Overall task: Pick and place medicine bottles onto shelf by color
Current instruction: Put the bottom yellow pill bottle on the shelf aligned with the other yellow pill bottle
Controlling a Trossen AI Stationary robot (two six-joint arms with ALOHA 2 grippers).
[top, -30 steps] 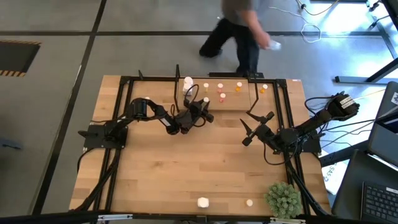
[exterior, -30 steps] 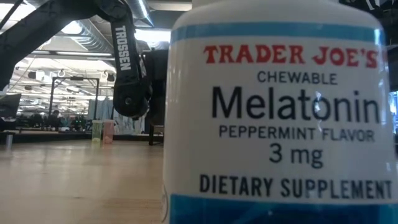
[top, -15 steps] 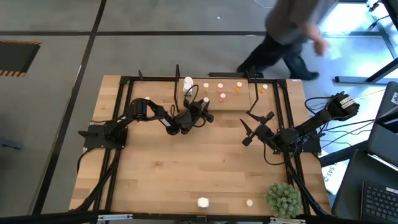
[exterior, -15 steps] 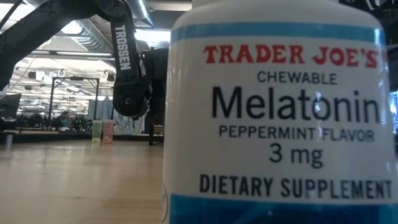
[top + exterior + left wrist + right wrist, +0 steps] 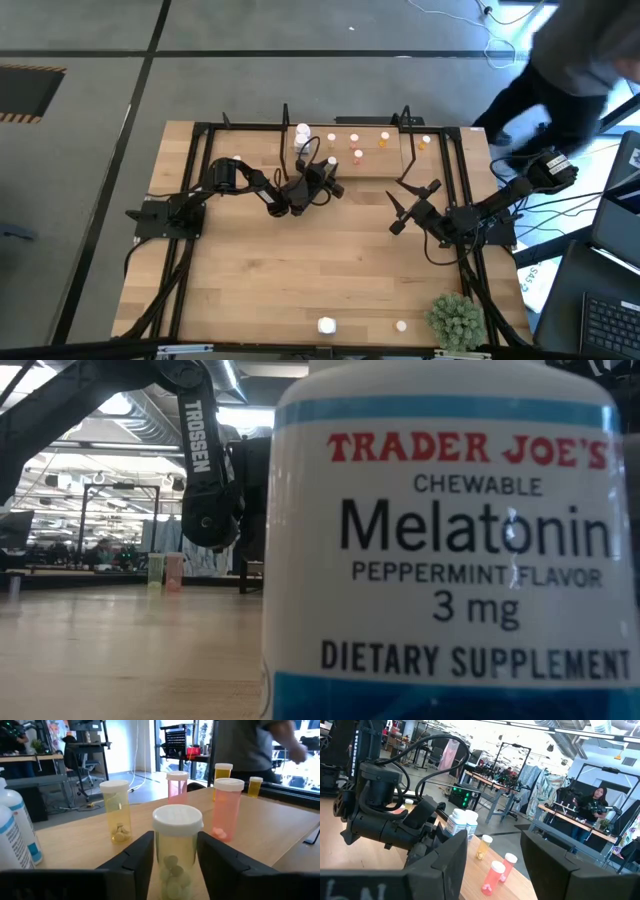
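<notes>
The shelf stands at the table's far side and carries several small bottles. My left gripper reaches level onto it and is part open around a pale yellow bottle with a white cap. Close by stand another yellow bottle, two pink ones, orange ones and white blue-labelled ones, each upright on its base. My right gripper hovers open and holds nothing, right of the table's middle. A big white bottle and a small one stand at the near edge. My left gripper has the pale yellow bottle's body, just under its cap, between its two fingers, one on each side. The fingers come in level from the table's near left side. The bottle stands upright; its bottom is below the picture's edge.
The shelf's thin black uprights flank the bottles. A green plant sits at the near right corner. The big white bottle fills most of the low view. A person moves beyond the far right corner.
Both arms have kept still. The person behind the table has walked from the far middle toward the far right.
</notes>
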